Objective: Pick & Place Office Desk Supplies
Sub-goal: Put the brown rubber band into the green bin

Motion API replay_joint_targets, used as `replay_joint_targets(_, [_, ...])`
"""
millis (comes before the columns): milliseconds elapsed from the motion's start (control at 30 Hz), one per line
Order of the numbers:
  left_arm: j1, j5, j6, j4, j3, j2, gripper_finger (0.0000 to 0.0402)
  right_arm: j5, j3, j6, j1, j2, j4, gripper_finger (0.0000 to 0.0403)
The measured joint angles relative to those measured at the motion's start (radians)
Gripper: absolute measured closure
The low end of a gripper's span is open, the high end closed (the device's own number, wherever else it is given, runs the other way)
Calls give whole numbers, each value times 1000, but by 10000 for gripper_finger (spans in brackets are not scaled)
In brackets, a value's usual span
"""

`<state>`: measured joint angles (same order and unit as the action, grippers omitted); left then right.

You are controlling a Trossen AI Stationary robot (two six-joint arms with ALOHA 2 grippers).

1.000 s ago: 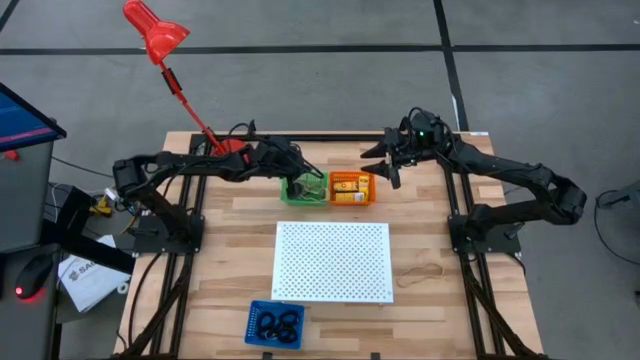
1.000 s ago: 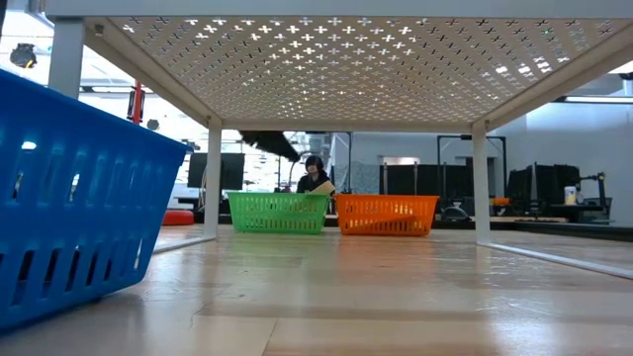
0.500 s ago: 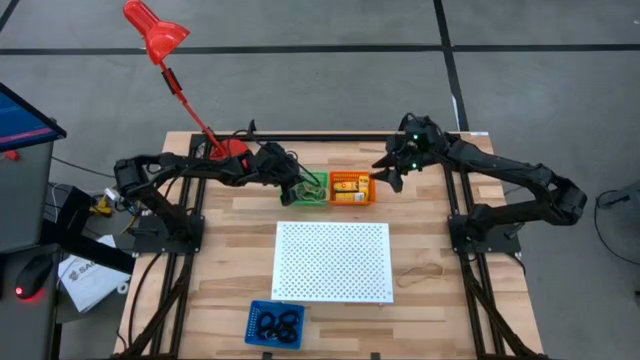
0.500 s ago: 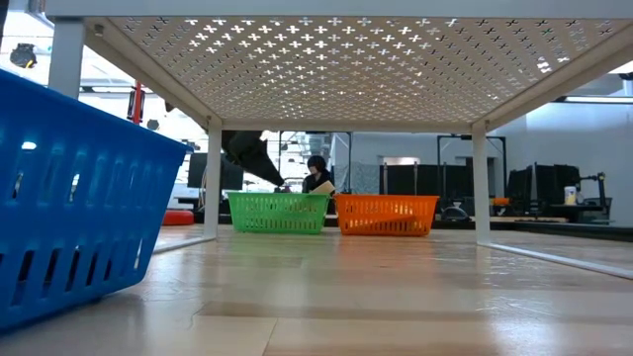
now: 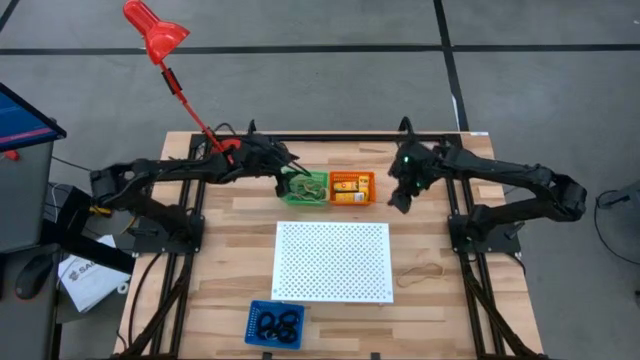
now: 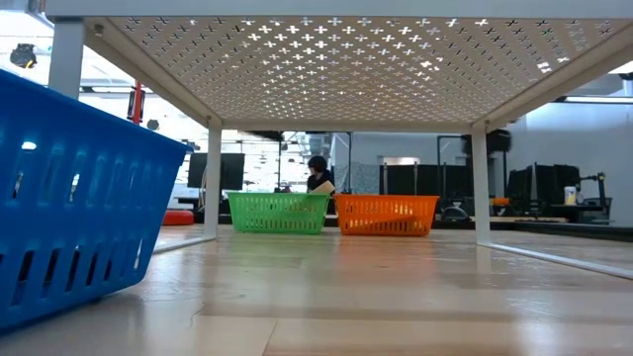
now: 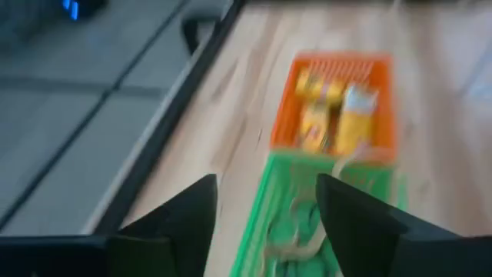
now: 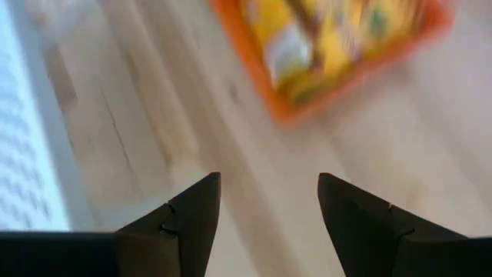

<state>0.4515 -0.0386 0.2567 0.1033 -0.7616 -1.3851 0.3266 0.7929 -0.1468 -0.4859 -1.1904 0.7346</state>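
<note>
Left gripper (image 7: 265,223): now spread, lifted off green plastic basket (image 5: 304,188) (rubber-band loops (image 7: 296,246) delivered) | right gripper (image 8: 265,223): spread, empty

Red desk lamp (image 5: 156,38) stands behind the left end effector (image 5: 288,176); white perforated board (image 5: 332,261) lies between both end effectors, nearer the table (image 5: 220,260) front.

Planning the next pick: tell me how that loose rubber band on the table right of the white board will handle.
The rubber band lies as a thin flat loop on the table, so probably floppy and light. It likely sags when lifted and may slide rather than roll if pushed.
</note>
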Motion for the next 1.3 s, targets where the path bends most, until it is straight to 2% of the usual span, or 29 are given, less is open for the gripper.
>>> replay_joint_targets(167, [0, -162, 51, 38, 0, 107, 172, -60, -48, -80, 156, 1, 133, 188])
replay_joint_targets(267, [-2, -221, 53, 41, 0, 154, 175, -66, -86, -142, 279, 1, 140, 188])
replay_joint_targets(533, [-37, -232, 53, 103, 0, 191, 200, -107, -107, -351, 584, 1, 167, 188])
replay_joint_targets(900, [-114, -232, 53, 225, 0, 184, 219, -281, -147, -774, 949, 1, 156, 188])
replay_joint_targets(1000, [-128, -232, 53, 244, 0, 184, 220, -285, -207, -863, 1016, 1, 104, 188])
replay_joint_targets(1100, [-142, -232, 53, 266, 0, 184, 220, -311, -255, -887, 1057, 0, 12, 188])
replay_joint_targets(1300, [-158, -223, 50, 288, 0, 184, 220, -325, -345, -877, 1062, 0, -98, 188])
